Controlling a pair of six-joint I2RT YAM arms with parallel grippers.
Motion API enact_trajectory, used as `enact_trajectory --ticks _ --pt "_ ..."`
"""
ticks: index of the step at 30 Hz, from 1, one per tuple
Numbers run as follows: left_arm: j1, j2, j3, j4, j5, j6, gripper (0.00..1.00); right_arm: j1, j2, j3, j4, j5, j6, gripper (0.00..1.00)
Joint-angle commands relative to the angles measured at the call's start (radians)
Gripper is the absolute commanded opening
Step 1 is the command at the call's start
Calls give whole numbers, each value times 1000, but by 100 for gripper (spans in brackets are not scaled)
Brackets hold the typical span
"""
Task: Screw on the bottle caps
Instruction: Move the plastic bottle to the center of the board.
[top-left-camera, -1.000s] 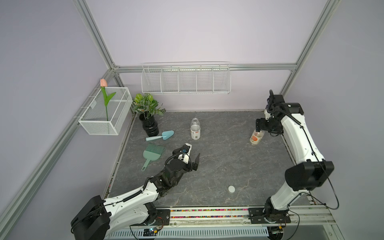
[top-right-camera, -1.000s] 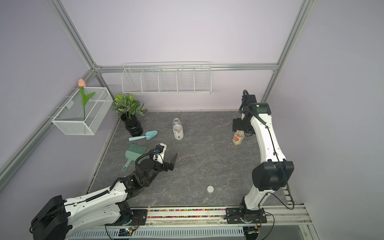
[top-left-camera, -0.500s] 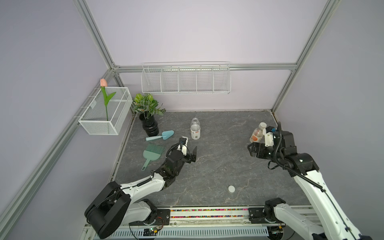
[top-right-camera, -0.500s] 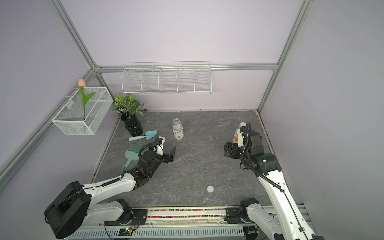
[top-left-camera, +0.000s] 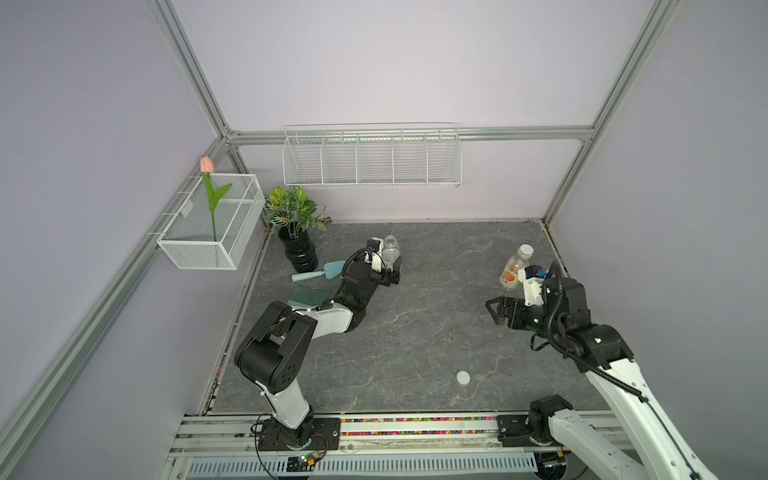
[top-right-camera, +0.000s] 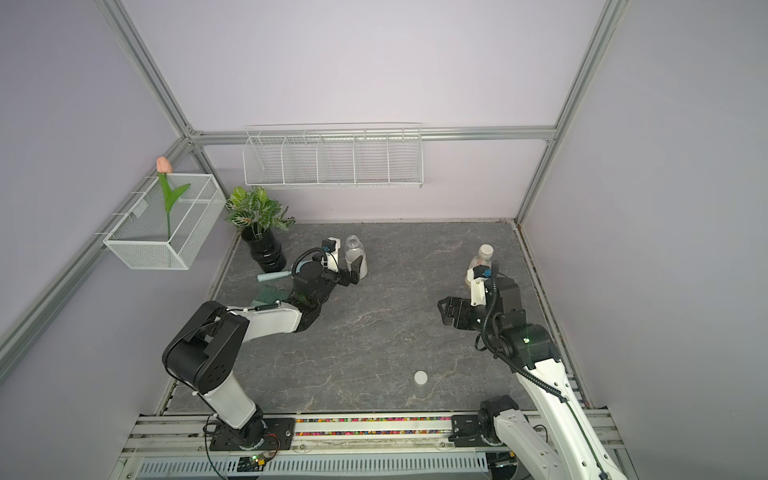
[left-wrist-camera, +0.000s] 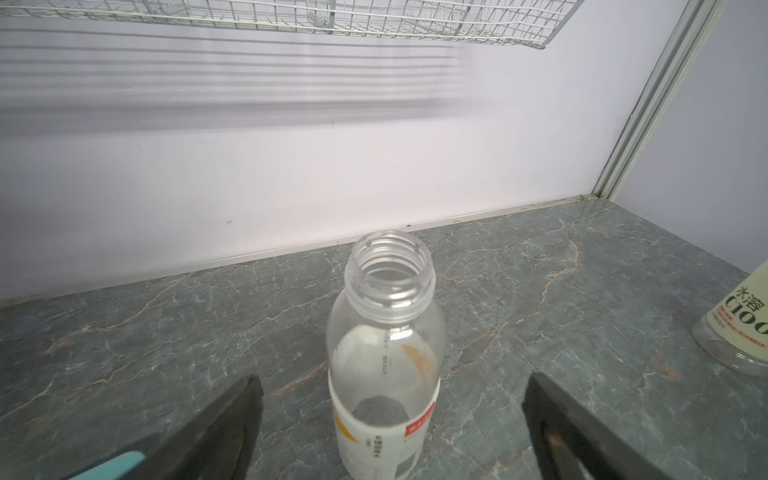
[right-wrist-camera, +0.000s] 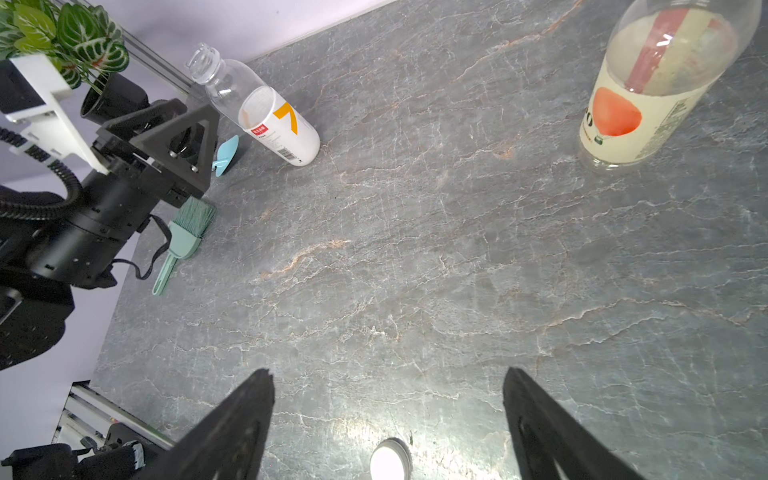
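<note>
One loose cap (top-left-camera: 463, 377); left pincer (left-wrist-camera: 395, 380) spread near uncapped bottle (left-wrist-camera: 384, 332).

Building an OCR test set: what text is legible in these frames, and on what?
"水溶" over "C100", cut off by the picture's edge: label of the orange-marked bottle.
"7", large and orange: label of the white-label bottle.
Red tag and barcode on the white label, small print on both labels: too small or blurred to read.
</note>
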Motion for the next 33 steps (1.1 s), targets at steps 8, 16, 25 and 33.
enact_trajectory --ticks 8,16,25,33 --pt "22 112 145 -89 108 0 100 6 24 10 24 3 -3 89" --pt "38 158 233 -186 55 -29 97 9 48 10 52 -16 6 89" --pt "39 196 354 -380 87 -18 92 15 50 10 56 -14 3 89" --pt "38 220 430 -517 120 2 82 16 45 24 56 -14 -4 89"
